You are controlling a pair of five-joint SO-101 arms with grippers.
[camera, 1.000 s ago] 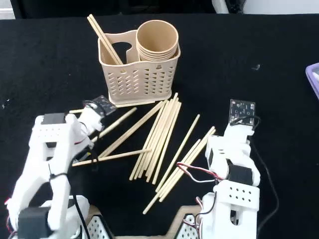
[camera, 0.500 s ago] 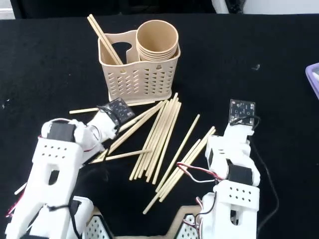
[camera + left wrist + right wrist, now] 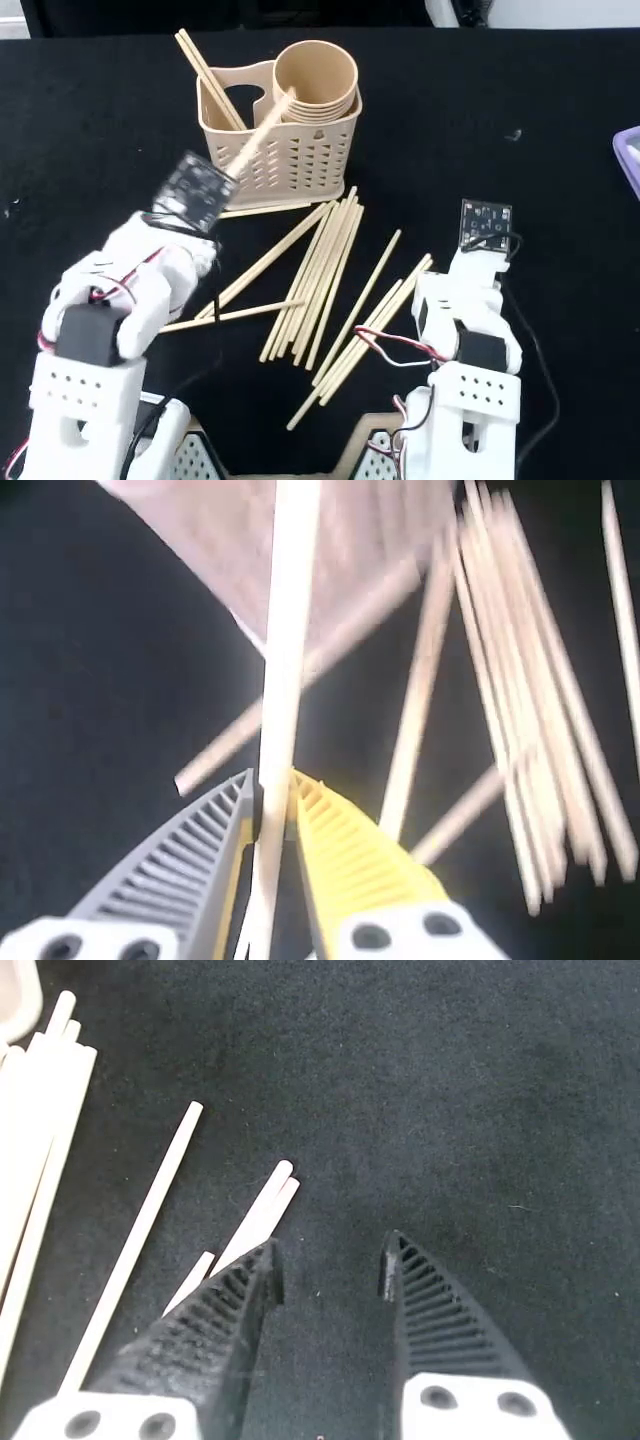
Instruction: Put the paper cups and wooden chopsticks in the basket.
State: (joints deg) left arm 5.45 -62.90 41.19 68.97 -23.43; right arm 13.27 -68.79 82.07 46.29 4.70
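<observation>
Your left gripper [image 3: 272, 788] is pinching one wooden chopstick [image 3: 262, 125]. The stick slants up over the front wall of the basket [image 3: 290, 160], with its tip just beside the stacked paper cups [image 3: 315, 72]. The basket stands near the far edge of the bench [image 3: 520, 90], left of centre, and two more chopsticks [image 3: 208, 75] lean in the compartment next to the cups. The loose chopsticks [image 3: 318, 270] lie fanned across mid-bench. Your right gripper [image 3: 330, 1265] hangs just above the bench near the ends of some of them, spread apart.
</observation>
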